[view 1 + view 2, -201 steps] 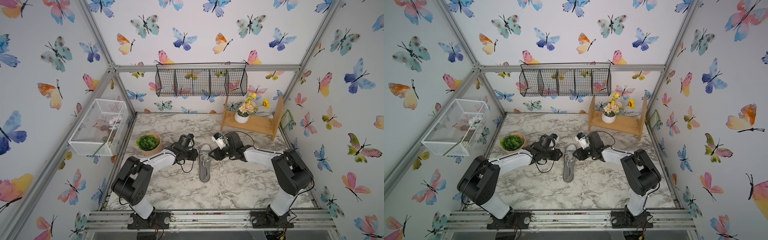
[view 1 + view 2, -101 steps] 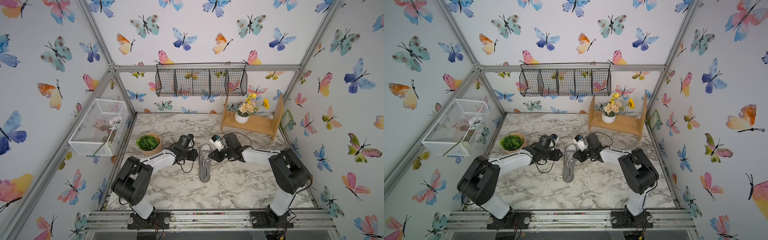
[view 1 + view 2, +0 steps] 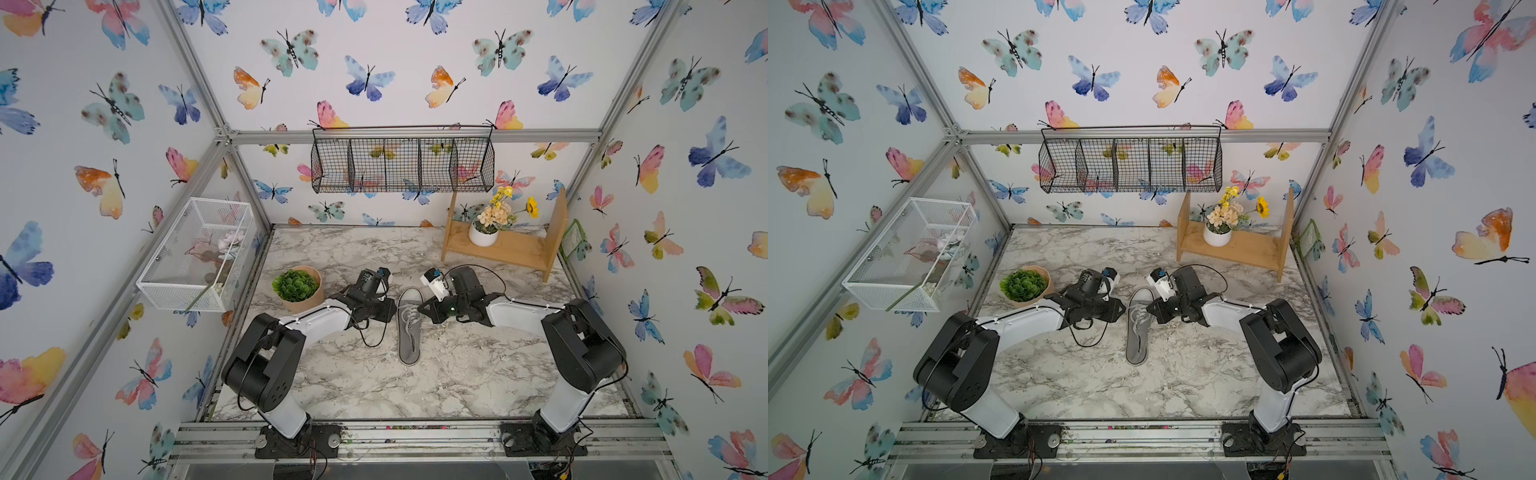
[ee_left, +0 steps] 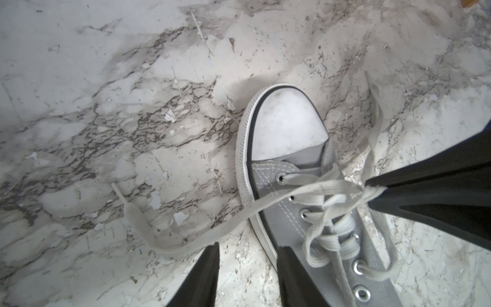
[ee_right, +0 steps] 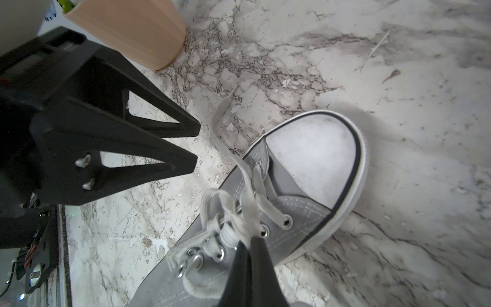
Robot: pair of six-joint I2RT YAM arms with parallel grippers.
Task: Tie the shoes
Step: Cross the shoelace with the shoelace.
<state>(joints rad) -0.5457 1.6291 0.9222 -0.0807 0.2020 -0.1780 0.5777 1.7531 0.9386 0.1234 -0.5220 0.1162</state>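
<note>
Lace [image 4: 305,190] pinched in the right gripper [image 4: 372,192], left gripper [image 4: 248,245] spread and holding nothing

Right jaws are pressed together on the white lace just over the eyelets. The left one's fingers sit apart, one above the sole edge and one above bare marble. One tail of that lace runs off over the sole and curls onto the marble top [image 3: 457,374] by the left fingertips. The shoe [image 3: 409,332] lies flat mid-table between the two arms, long axis front to back, toe cap [image 4: 284,125] toward the back wall, heel toward the arm bases. The plant pot [image 3: 297,286] is near on the left and the wooden shelf [image 3: 503,249] is well back on the right. There's lots of open marble around the heel, out to the front rail.
</note>
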